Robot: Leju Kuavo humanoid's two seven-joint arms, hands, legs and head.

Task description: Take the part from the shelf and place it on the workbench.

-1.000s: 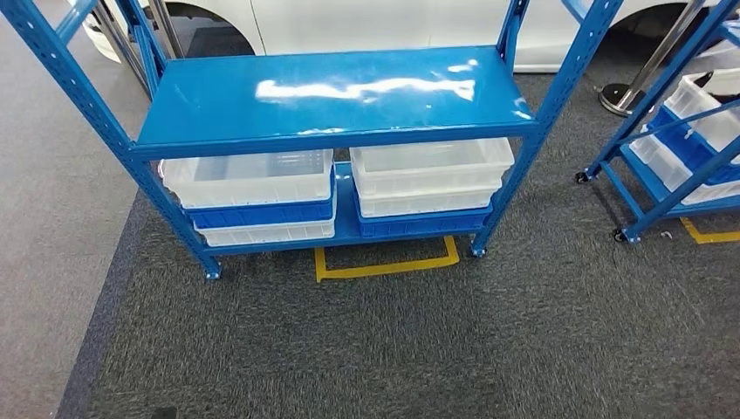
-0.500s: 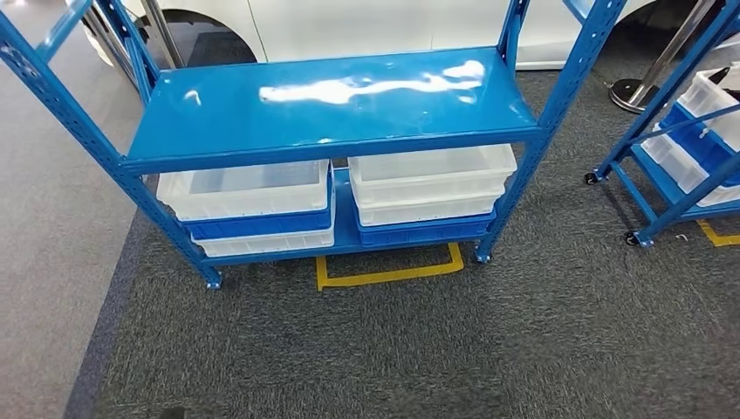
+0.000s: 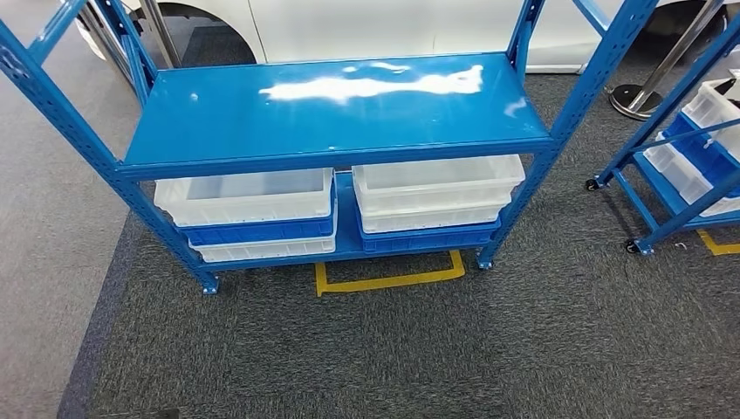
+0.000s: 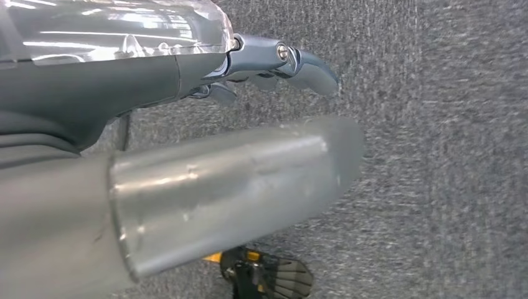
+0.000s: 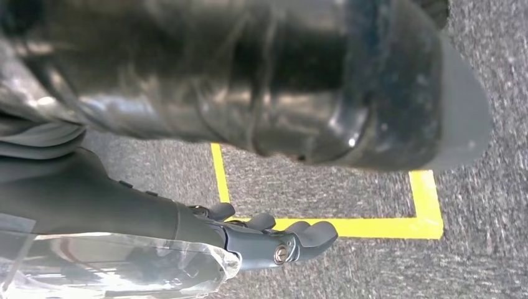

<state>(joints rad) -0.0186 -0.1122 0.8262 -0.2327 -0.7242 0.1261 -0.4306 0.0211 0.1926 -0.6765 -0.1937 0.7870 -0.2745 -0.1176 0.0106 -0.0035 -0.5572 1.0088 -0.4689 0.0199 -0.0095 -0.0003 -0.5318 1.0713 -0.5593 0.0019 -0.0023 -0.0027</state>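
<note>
Head view, blue shelf [image 3: 332, 109] before me, white bins [image 3: 249, 194] beneath, my left hand [image 4: 274, 62] and right hand [image 5: 274, 240] hanging, fingers apart, holding nothing.

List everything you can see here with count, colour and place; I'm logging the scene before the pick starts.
Rack: one, blue, centre, on fixed feet, its upper shelf bare and glossy.
Bins: two stacks on the bottom shelf, white and blue, a white one on top of each; left stack beside right stack.
Second rack: one, blue, far right, holding white and blue bins.
Floor tape: yellow, on the carpet under the rack's front edge.
Carpet: dark grey, with a lighter grey floor to the left.
Car: white, behind the rack.
Post base: one, metal, upper right.
Left hand: grey, hanging over the carpet, holding nothing.
Right hand: grey, hanging over yellow tape, holding nothing.
</note>
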